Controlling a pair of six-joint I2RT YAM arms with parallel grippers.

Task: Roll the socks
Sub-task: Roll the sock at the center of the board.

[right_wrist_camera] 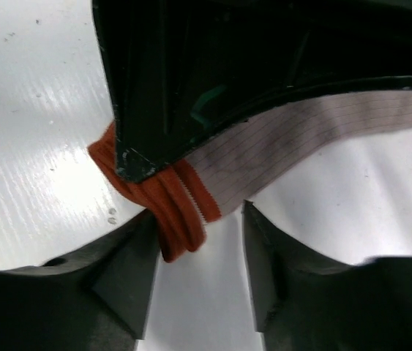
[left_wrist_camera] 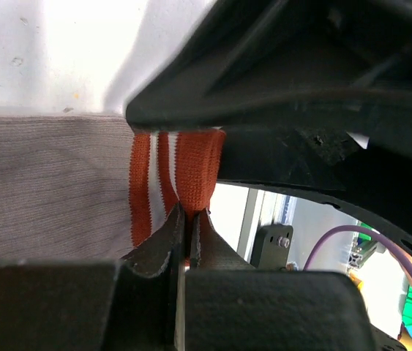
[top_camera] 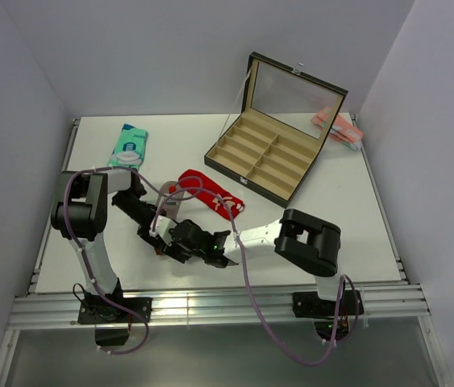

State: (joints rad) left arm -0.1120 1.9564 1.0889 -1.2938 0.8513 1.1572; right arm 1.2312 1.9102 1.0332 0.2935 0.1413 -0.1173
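I've got left hand (left_wrist_camera: 189,216) clenched on striped cuff (left_wrist_camera: 191,164) of greyish sock (left_wrist_camera: 45,183). Right hand (right_wrist_camera: 197,219) closing, fingers (right_wrist_camera: 118,285) either side of same cuff. Red sock (top_camera: 208,192) lying on tabletop (top_camera: 331,218) just beyond left hand.

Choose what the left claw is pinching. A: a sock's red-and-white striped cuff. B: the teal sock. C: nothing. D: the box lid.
A: in the left wrist view the left claw is shut on the striped cuff, with the fabric caught between its tips.
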